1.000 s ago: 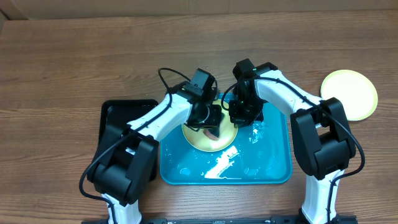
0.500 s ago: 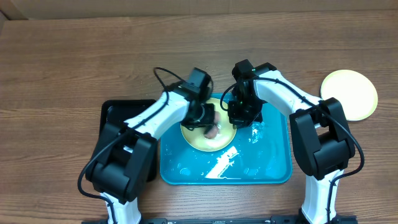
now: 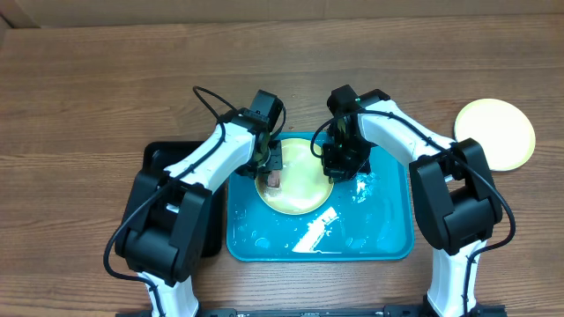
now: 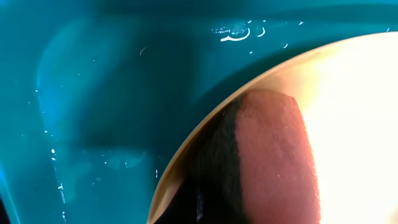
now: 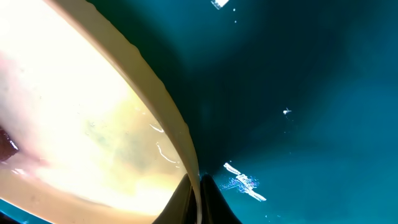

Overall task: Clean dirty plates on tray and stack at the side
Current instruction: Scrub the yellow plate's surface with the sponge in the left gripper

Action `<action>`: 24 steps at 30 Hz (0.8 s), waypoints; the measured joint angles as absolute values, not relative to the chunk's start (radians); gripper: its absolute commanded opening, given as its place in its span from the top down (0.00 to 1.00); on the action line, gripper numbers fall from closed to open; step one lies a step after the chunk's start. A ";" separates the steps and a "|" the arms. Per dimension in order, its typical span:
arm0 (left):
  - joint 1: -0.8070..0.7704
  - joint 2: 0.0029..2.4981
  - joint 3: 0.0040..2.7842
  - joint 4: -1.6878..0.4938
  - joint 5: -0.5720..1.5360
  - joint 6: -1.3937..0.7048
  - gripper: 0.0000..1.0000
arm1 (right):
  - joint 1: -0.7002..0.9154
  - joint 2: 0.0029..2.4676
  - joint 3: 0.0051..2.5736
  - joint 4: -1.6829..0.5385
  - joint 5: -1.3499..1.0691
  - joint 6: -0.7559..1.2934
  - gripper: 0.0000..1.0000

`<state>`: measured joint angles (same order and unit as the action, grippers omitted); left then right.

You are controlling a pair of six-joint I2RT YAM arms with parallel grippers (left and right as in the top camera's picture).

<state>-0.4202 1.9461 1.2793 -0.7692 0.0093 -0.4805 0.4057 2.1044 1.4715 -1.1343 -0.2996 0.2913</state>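
A pale yellow-green plate (image 3: 300, 183) lies tilted in the bright cyan tray (image 3: 379, 238). My right gripper (image 3: 339, 165) is shut on the plate's right rim; in the right wrist view its fingers (image 5: 198, 200) pinch the edge of the plate (image 5: 81, 112) above the wet tray (image 5: 298, 74). My left gripper (image 3: 271, 167) is shut on a pink sponge with a dark scrub side (image 3: 275, 181), pressed on the plate's left edge. The left wrist view shows the sponge (image 4: 273, 155) on the plate (image 4: 360, 93). A second pale plate (image 3: 493, 132) lies on the table at the far right.
A smaller black tray (image 3: 167, 163) sits to the left of the cyan tray, partly under my left arm. The cyan tray holds water puddles (image 3: 313, 233) in front. Brown wooden table (image 3: 88, 88) surrounds everything.
My left gripper has dragged the sponge leftward across the plate, from near its centre to its left rim. My right gripper has kept holding the plate's right rim.
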 measured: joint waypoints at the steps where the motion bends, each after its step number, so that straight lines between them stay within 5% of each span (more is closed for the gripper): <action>1: -0.427 1.946 1.282 -0.771 -0.003 -0.485 0.96 | 0.406 2.104 1.472 -1.135 -0.300 0.292 0.96; 24: -0.564 2.009 1.428 -0.801 -0.056 -0.496 0.96 | 0.406 2.104 1.472 -1.144 -0.298 0.290 0.96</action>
